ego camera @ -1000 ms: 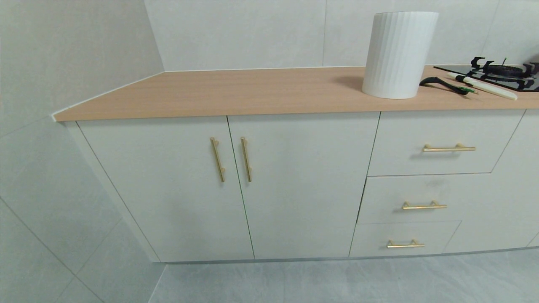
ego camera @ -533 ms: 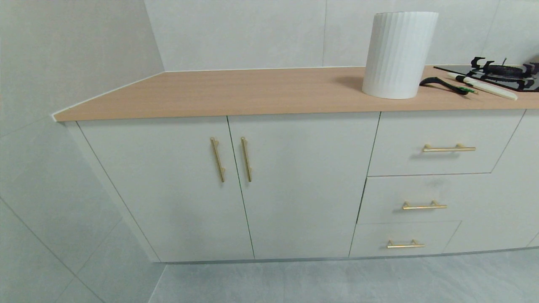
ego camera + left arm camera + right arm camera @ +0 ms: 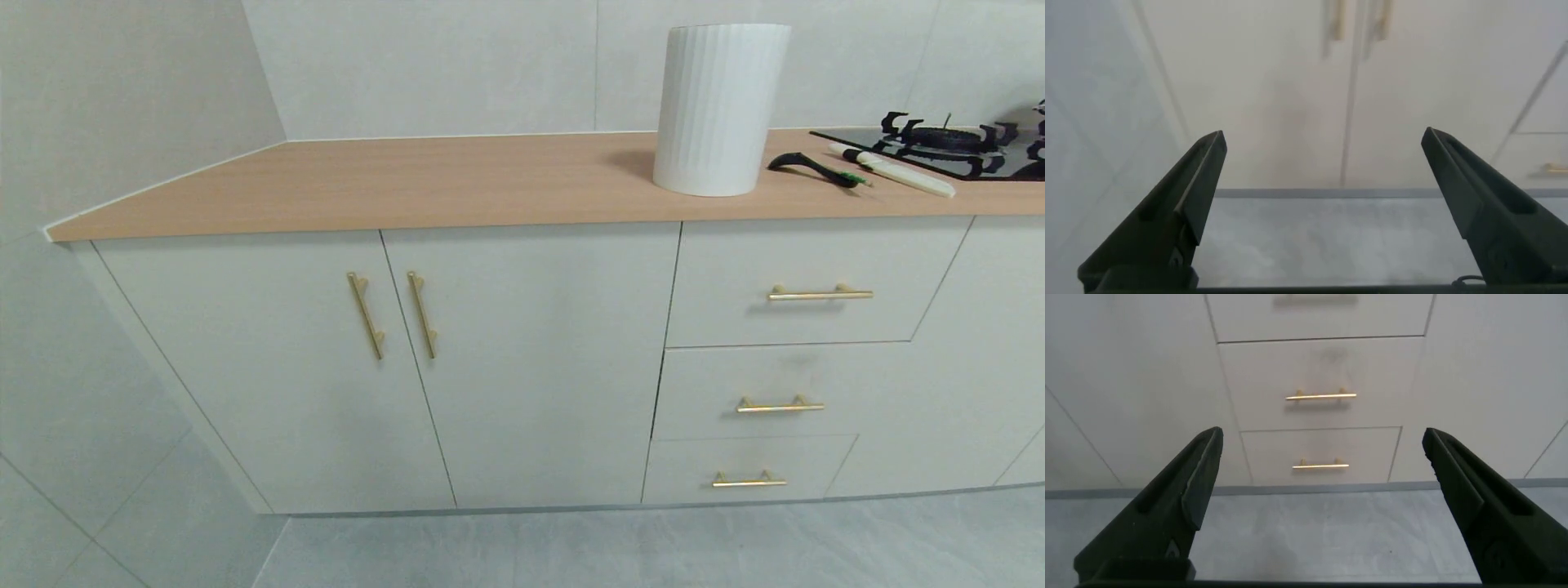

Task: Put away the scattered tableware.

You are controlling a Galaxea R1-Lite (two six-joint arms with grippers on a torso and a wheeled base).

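The head view has swung right, bringing the scattered utensil (image 3: 812, 167) and knife (image 3: 894, 170), which lie on the counter (image 3: 408, 184) between jar (image 3: 720, 110) and hob (image 3: 939, 143), nearer centre, while left gripper (image 3: 1323, 137) and right gripper (image 3: 1323, 434) gape wide, empty, low before the cabinets.

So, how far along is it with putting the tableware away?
Nothing looks put away yet: the black utensil and the white-handled utensil lie on the countertop beside the white ribbed container. Nothing is in hand: the left gripper and right gripper are open and empty, facing the cabinet. Left to do: pick up both utensils and stow them; the drawers are all shut.
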